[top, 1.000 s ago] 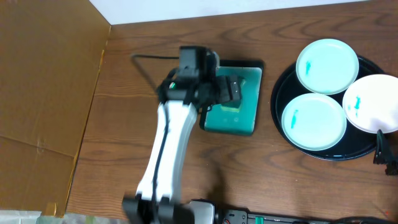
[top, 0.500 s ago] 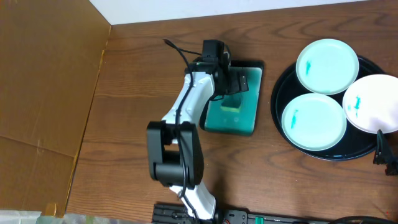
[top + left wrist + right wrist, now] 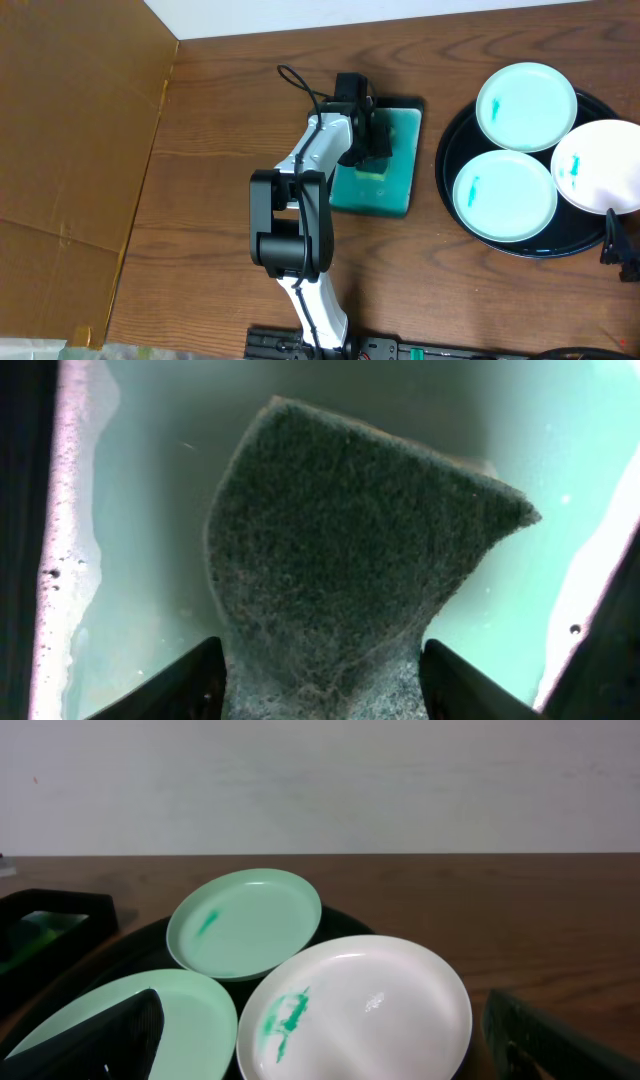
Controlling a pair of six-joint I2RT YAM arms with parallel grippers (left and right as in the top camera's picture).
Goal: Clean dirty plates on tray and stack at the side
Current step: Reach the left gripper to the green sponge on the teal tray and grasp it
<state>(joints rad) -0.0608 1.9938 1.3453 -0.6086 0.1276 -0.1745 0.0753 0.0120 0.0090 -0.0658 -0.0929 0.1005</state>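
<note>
Three plates lie on the round black tray [image 3: 446,150]: a pale aqua one at the back [image 3: 526,106], a pale aqua one at the front [image 3: 504,195] and a white one at the right [image 3: 600,166], each with a small blue-green smear. My left gripper [image 3: 372,142] is down in the rectangular teal tray [image 3: 395,190]. In the left wrist view its jaws [image 3: 322,685] pinch a dark green sponge [image 3: 350,550]. My right gripper [image 3: 620,248] is open and empty at the round tray's front right edge. In the right wrist view its fingers [image 3: 335,1045] straddle the near side of the white plate [image 3: 390,1005].
A brown cardboard wall [image 3: 70,150] stands along the left side. The teal tray [image 3: 40,920] shows at the far left of the right wrist view. A white wall runs behind the table. Bare wood lies between the teal tray and the round tray.
My left arm has swung right and forward from the teal tray's left edge, so its gripper is over the sponge in that tray. The right arm and the plates have not moved.
</note>
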